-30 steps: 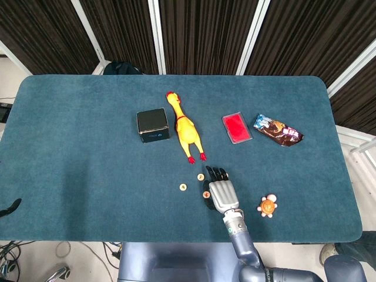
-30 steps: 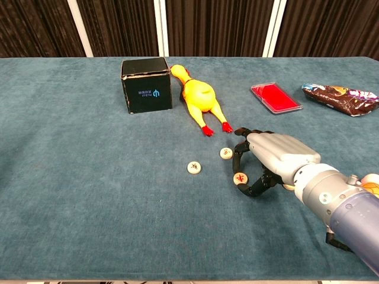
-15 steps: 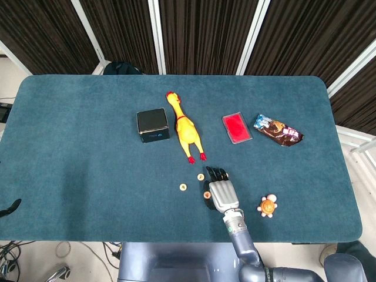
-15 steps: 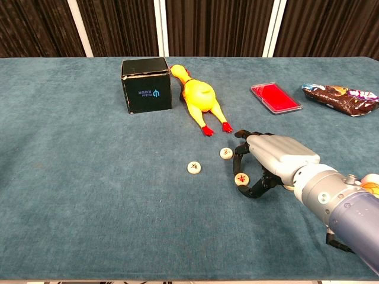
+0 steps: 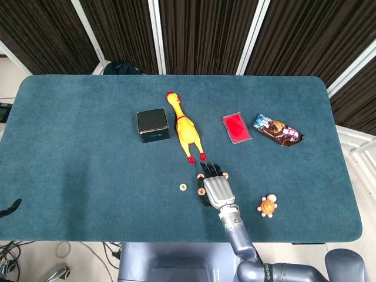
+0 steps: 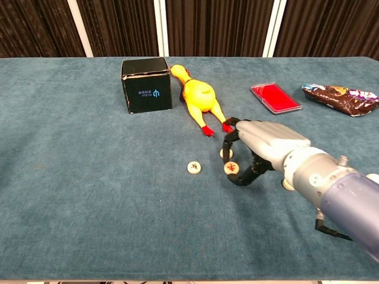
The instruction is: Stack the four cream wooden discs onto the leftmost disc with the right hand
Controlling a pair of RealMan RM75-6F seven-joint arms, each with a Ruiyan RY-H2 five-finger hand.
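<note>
My right hand pinches one cream disc, carried just right of the leftmost disc; next, centre and lower it on.

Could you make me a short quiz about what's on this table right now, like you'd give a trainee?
1. True or false: the right hand holds a cream disc marked in red.
2. Which thing lies nearest the black box? A. the red tray B. the rubber chicken C. the snack bag
3. Fill in: the leftmost disc lies alone on the blue ____.

Key
1. True: thumb and a finger pinch it.
2. B: the chicken lies right beside the box, while tray and bag lie well off to the right.
3. Table.
</note>
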